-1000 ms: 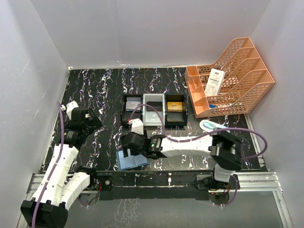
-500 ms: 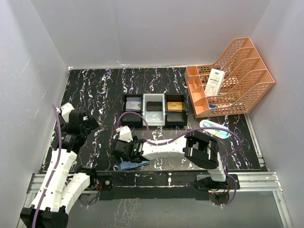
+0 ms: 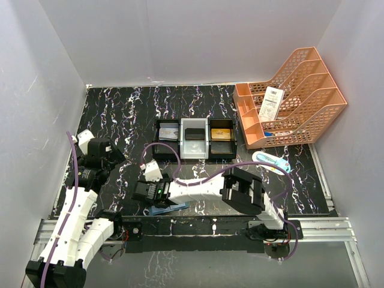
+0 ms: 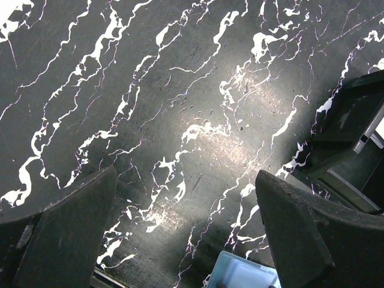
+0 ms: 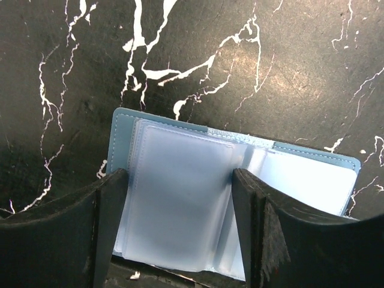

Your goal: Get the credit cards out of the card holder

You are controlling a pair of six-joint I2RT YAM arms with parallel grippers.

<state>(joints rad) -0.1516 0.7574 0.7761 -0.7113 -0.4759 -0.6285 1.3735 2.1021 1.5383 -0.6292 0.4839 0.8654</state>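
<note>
1. While the right gripper (image 5: 178, 180) hangs low at the table's near edge, the teal-blue card holder (image 5: 300, 180) lies open beneath it on the black marbled table (image 5: 240, 54); both panels face up, and the clear pockets (image 5: 180, 204) show pale and, as far as can be seen, empty.
2. Its jaws stand part-way open, one finger on each side of the left-hand pocket leaf, at or very near its edges; whether they pinch it cannot be told; the holder rests flat on the table.
3. Well to the left, the left gripper (image 4: 186, 174) hovers over bare table, jaws spread wide, holding nothing.
4. Three credit cards (image 3: 193, 134), greyish, black and gold, lie one to a compartment in the three-compartment tray (image 3: 193, 155), farther back and apart from the holder; the emptying looks all but done.
5. Handling, by judgement: the holder looks light and floppy, likely to slide or fold rather than stay put; its plastic leaves look slick and thin, so the stitched teal border offers the surer hold; any card left inside would be stiff, thin and slippery, best drawn by an exposed short edge while the other arm pins the cover.
</note>
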